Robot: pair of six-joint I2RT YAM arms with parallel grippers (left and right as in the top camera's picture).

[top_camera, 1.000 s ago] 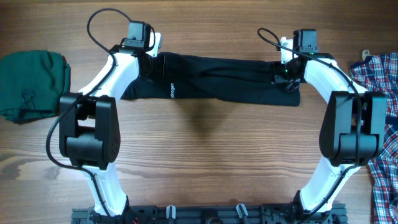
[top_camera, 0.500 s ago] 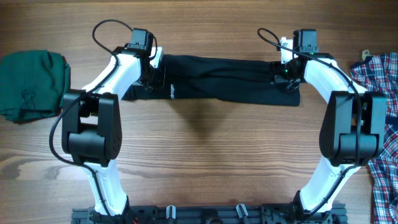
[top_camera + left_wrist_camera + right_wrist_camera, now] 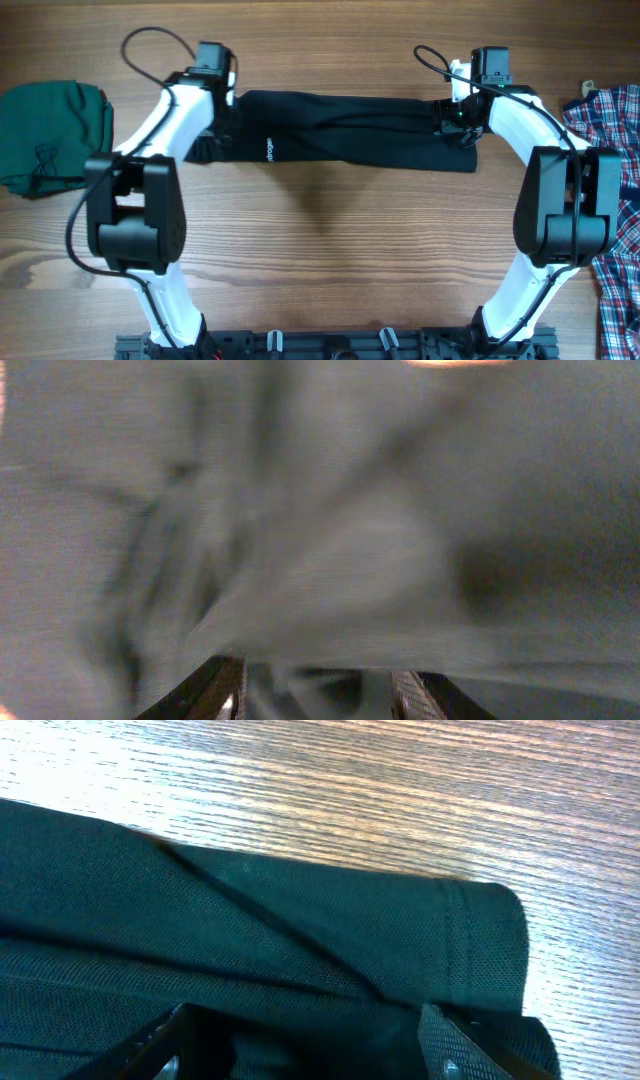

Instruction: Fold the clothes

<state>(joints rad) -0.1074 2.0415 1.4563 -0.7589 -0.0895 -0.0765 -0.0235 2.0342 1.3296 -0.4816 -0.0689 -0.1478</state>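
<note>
clothes: one black piece of soft knit, laid out as a long narrow band on the far part of the wooden desk, reaching from the left tool across to the right tool. small white lettering shows on the cloth just inward of the left tool.

left tool: set down on the left end of the band. in its wrist view, blurred grey-black cloth fills the frame close to the lens; two fingers show apart at the lower edge. whether they pinch the cloth cannot be told.

right tool: set down on the right end of the band. fingers stand wide apart, with flat cloth lying between them. a stitched hem edge lies just ahead of the tool, with bare desk beyond it.

dark green garment: bunched on the desk, well outward of the left tool, apart from the clothes.

plaid shirt: red, white and blue, outward of the right tool at the desk's edge, apart from the clothes.
</note>
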